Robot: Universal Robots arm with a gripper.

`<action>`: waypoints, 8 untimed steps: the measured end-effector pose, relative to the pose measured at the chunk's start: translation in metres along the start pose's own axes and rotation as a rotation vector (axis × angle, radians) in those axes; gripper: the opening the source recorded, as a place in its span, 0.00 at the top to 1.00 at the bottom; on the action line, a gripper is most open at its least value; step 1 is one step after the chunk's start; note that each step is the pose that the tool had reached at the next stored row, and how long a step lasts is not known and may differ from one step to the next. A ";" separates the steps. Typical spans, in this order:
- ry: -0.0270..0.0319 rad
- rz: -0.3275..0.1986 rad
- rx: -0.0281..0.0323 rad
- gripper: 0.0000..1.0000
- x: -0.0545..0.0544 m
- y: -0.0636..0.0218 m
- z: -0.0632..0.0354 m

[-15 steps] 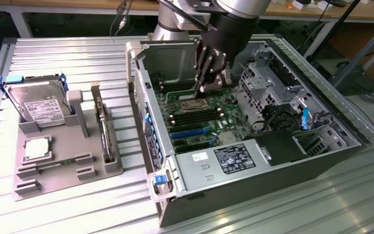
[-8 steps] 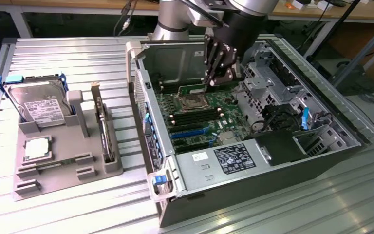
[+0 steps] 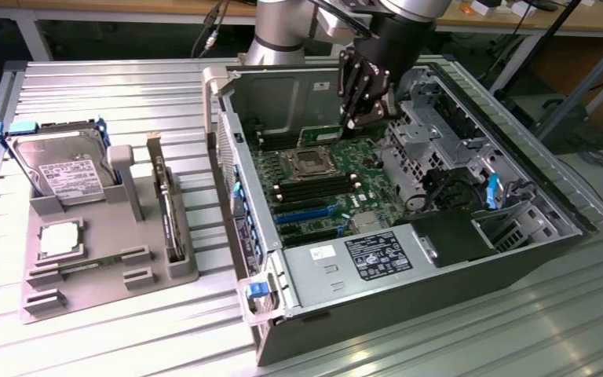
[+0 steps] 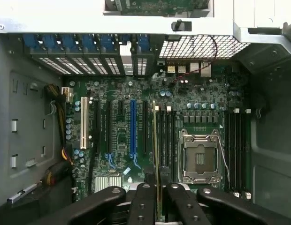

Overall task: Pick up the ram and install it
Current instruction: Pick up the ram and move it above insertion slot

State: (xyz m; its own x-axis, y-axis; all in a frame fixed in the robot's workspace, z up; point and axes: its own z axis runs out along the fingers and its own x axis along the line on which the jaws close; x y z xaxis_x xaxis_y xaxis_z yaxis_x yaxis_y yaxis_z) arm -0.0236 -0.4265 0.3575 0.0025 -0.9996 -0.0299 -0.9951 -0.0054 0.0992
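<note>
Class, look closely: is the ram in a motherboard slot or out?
Out: the ram is clamped edge-on in the pincer, held above the motherboard.

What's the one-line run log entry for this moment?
end effector: shut on ram | location: above motherboard in open case | install: not yet seated

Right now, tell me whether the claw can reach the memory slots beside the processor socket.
Probably yes: the computer case side is open, and the claw, shut on the ram, hangs right above the memory slots, nothing between.
</note>
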 end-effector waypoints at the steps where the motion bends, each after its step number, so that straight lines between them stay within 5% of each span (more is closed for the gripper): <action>1: 0.0001 0.000 -0.0001 0.85 -0.002 -0.0013 0.0007; 8: -0.0003 0.000 0.0017 0.85 -0.007 -0.0019 0.0018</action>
State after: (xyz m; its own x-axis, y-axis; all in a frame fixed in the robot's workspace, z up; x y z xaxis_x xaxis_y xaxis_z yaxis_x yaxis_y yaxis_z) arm -0.0220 -0.4195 0.3557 0.0023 -0.9995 -0.0301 -0.9952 -0.0052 0.0975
